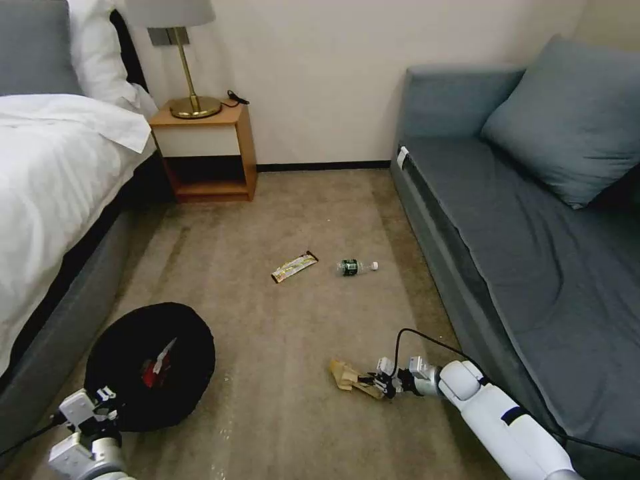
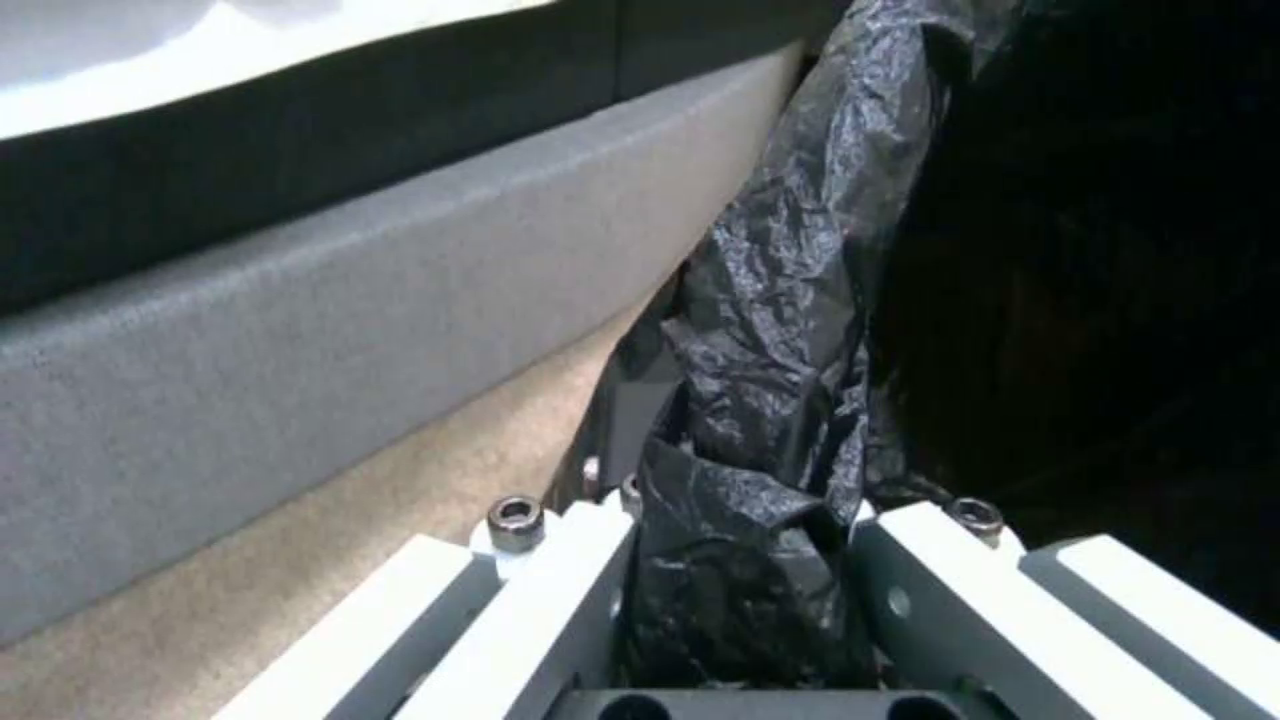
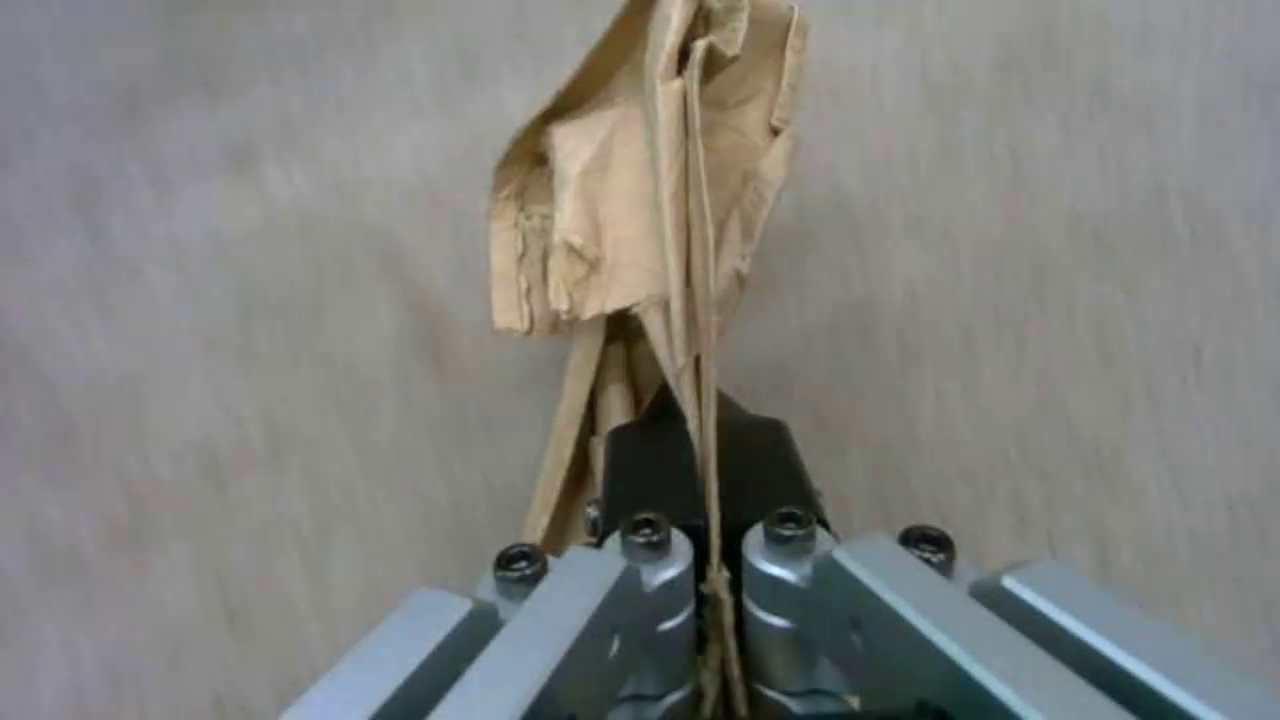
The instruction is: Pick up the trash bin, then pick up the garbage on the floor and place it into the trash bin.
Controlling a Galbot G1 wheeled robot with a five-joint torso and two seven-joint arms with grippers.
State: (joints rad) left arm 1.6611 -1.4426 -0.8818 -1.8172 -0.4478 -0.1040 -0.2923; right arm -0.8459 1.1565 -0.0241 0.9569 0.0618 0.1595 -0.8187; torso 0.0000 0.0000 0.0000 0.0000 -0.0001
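Observation:
The black trash bin hangs tilted at the lower left, its mouth toward the camera, with a red-and-white wrapper inside. My left gripper is shut on the bin's bag-lined rim. Low over the carpet at centre right, my right gripper is shut on the crumpled brown paper, which sticks out past the fingertips. A long yellow-green snack wrapper and a small clear bottle with a white cap lie on the carpet farther off.
The bed with white sheets and a grey base runs along the left. A grey-blue sofa lines the right. A wooden nightstand with a brass lamp stands against the far wall. Beige carpet lies between them.

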